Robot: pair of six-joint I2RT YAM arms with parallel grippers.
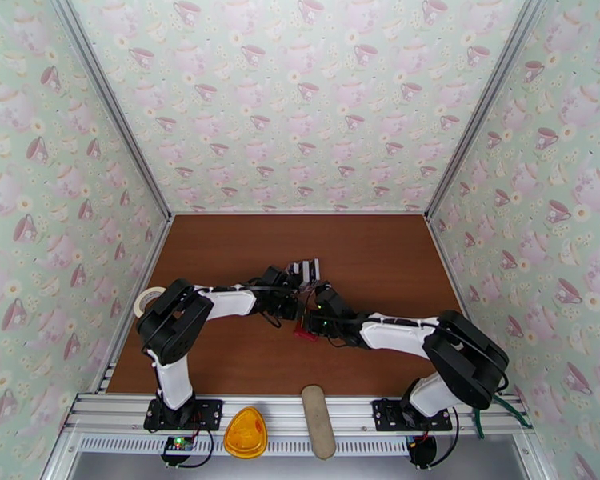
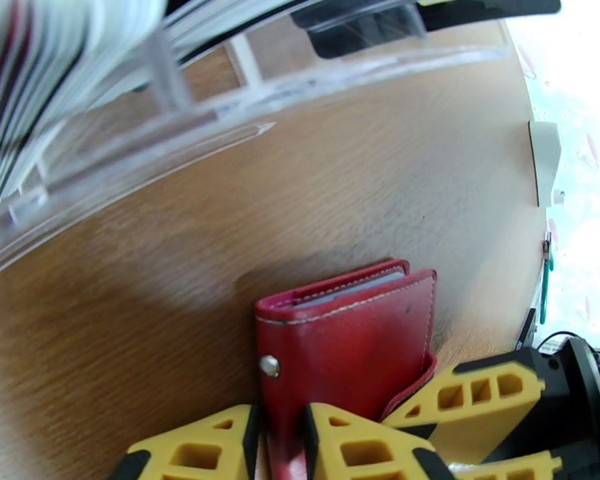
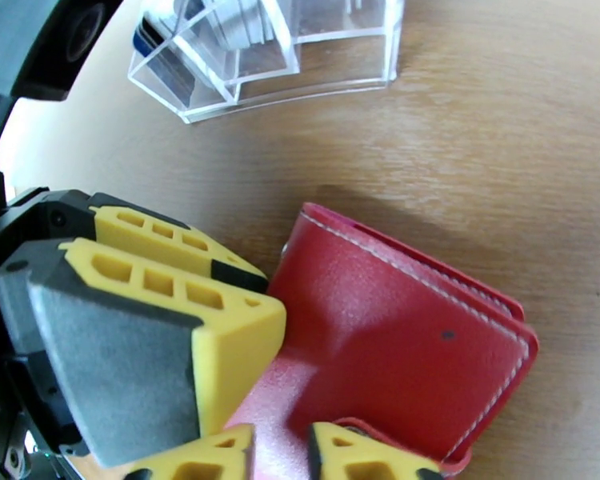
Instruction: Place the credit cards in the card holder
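Left gripper (image 2: 280, 414) is clamped on the card holder (image 2: 348, 346), with the spine edge next to the snap stud pinched between its yellow fingers. The wallet is folded shut, red cover facing the wrist cameras, and a pale pocket edge peeks out at the open side. It sits mid-table (image 3: 500, 114) between the two arms, just on the near side of the clear plastic stand (image 3: 300, 74). Right gripper (image 3: 282, 432) straddles the wallet's edge near the snap tab. Red leather sits in the gap between its fingers, but I can't tell whether they're biting or loose. Credit cards (image 3: 236, 18) stand on edge in the stand's slots, apart from the wallet, and none are in either gripper. Can't tell if the wallet is flat on the wood or slightly lifted.
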